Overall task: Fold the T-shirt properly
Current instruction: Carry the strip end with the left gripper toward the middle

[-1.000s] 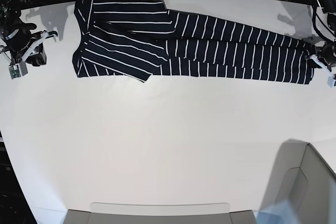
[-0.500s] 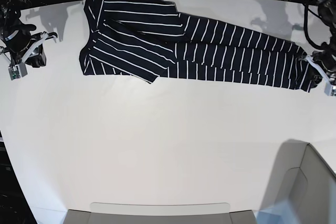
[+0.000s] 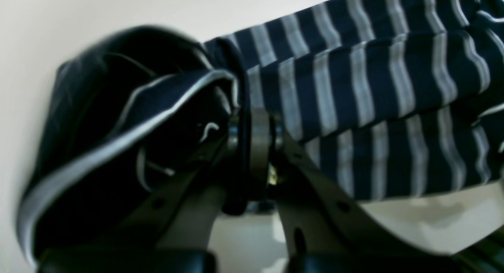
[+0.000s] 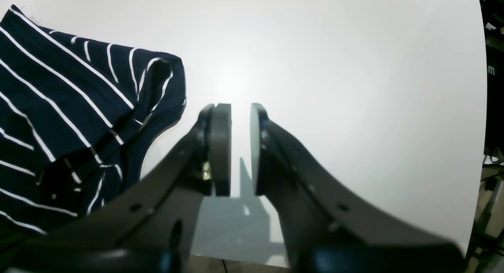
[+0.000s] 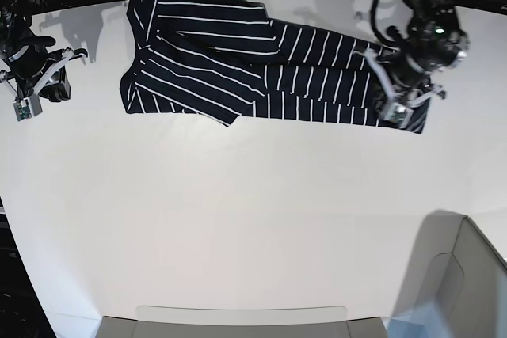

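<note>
T-shirt (image 5: pixel 261 65) pinched at hem end by left gripper (image 5: pixel 394 99), far side of table.

Nearest the base cam, only bare white table (image 5: pixel 238 235) is seen, w/ a pale bin edge at the near right corner. Further back, the shirt is laid as a long narrow strip across the far part of the table, sleeve/shoulder end twd the right arm's side. Its other end is clamped in the left gripper, jaws shut on a bunched fold of striped cloth (image 3: pixel 244 107); that end is likely being carried back over the strip to halve its length. The right gripper (image 4: pixel 235 147) is parked just beside the shirt's corner, jaws a narrow gap apart, nothing held; prob. kept clear so the cloth isn't snagged.
</note>
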{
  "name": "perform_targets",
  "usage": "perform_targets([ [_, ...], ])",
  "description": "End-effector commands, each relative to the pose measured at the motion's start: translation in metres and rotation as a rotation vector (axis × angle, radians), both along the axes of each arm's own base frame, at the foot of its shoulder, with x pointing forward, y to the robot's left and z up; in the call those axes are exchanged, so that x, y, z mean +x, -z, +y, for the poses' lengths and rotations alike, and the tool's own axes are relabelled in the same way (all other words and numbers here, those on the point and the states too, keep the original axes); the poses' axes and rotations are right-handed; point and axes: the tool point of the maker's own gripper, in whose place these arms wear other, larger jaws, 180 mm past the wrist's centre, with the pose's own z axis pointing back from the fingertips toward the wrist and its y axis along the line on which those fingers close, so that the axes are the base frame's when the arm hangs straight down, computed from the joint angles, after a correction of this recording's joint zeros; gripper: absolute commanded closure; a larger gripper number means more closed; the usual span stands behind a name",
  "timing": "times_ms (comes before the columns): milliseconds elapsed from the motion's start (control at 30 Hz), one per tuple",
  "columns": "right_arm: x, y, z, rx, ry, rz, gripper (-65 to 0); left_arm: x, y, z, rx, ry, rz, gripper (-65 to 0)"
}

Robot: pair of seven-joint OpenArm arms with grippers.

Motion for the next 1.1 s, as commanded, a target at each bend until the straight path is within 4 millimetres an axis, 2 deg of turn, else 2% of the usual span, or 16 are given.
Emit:
perform_targets([
  [0,0.006,-0.011,-0.002,-0.017,-0.011,-0.037,-9.3,0.006,-0.006,-0.012,-0.001,0.03,-0.033,0.0],
  [100,0.006,-0.011,-0.002,-0.017,-0.011,-0.037,-9.3,0.005,0.002,-0.046,0.018,0.095,-0.023,0.0],
  [200,0.005,-0.01,-0.001,-0.015,-0.011,-0.035,-9.3,0.004,0.005,-0.069,0.055,0.15,-0.022,0.0],
  [267,0.005,-0.009,0.0,-0.008,-0.008,-0.035,-9.3,0.003,0.007,-0.078,0.095,0.187,-0.023,0.0],
  [533,0.004,-0.006,0.003,0.01,0.002,-0.034,-9.3,-0.032,0.024,-0.121,0.164,0.329,0.025,0.0],
  [600,0.004,-0.006,0.003,0.01,0.002,-0.034,-9.3,-0.033,0.023,-0.129,0.175,0.356,0.018,0.0],
  [767,0.003,0.0,0.011,0.018,-0.022,-0.019,-9.3,-0.027,0.017,-0.139,0.152,0.359,-0.018,0.0],
  [1000,0.002,0.005,0.019,0.039,-0.029,-0.01,-9.3,-0.027,0.017,-0.142,0.145,0.362,-0.022,0.0],
  [1067,0.002,0.005,0.019,0.038,-0.03,-0.009,-9.3,-0.029,0.018,-0.143,0.142,0.367,-0.017,-8.5],
])
